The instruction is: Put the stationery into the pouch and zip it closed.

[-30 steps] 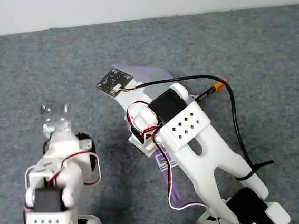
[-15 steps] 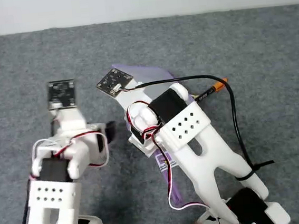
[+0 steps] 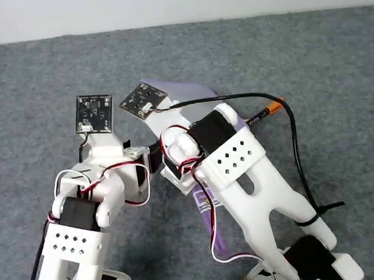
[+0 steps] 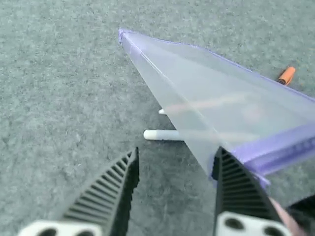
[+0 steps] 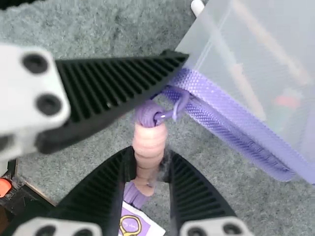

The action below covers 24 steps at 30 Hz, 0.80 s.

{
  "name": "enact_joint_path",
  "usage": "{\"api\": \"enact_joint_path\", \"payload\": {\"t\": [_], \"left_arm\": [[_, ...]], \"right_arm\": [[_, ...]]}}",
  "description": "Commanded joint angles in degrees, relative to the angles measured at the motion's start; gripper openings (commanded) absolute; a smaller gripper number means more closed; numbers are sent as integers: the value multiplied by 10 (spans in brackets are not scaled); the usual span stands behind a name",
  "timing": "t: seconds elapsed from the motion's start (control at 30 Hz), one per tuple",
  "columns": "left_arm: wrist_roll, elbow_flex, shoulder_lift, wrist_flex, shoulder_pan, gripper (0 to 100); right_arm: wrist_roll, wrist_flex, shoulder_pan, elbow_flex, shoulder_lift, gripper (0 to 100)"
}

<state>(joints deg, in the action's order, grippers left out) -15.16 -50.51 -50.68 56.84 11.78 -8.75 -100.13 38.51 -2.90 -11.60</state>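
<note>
The pouch (image 3: 183,91), clear with a violet zipper band, is held up off the grey carpet (image 3: 324,54) by its zipper end, mostly under the two arms. At the pouch's zipper end the right gripper (image 5: 147,154) has its jaws pressed together on the pink zipper pull (image 5: 147,140), which hangs from the violet slider (image 5: 173,105). Just beside that same end is the left gripper (image 4: 177,155). Its jaws stand apart: one black finger (image 4: 234,187) touches the pouch's edge, the other is over bare carpet. Through the pouch's wall I see faint pinkish sticks (image 4: 206,104) on the carpet beneath it. A white pen tip (image 4: 158,134) pokes out at the pouch's long edge. Beyond the pouch's far edge an orange-ended pen (image 3: 268,111) lies on the carpet, outside it.
</note>
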Motion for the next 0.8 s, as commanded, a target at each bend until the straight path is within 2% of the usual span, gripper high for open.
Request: {"api": "enact_joint_path", "payload": {"t": [0.0,0.27,0.43,0.57,0.67,0.77], "left_arm": [[-7,7,4,2,3,242],[-7,50,2,82,5,242],[-7,86,2,119,7,242],[-7,103,2,128,33,242],[-10,103,4,120,73,242],[-11,100,5,93,77,242]], "right_arm": [[2,0,-7,-33,-26,8],[2,6,-10,-33,-26,8],[-18,6,-42,-33,-22,8],[-43,3,-58,-34,-26,8],[-47,0,-54,-34,-26,8],[-47,0,-53,-34,-27,8]]}}
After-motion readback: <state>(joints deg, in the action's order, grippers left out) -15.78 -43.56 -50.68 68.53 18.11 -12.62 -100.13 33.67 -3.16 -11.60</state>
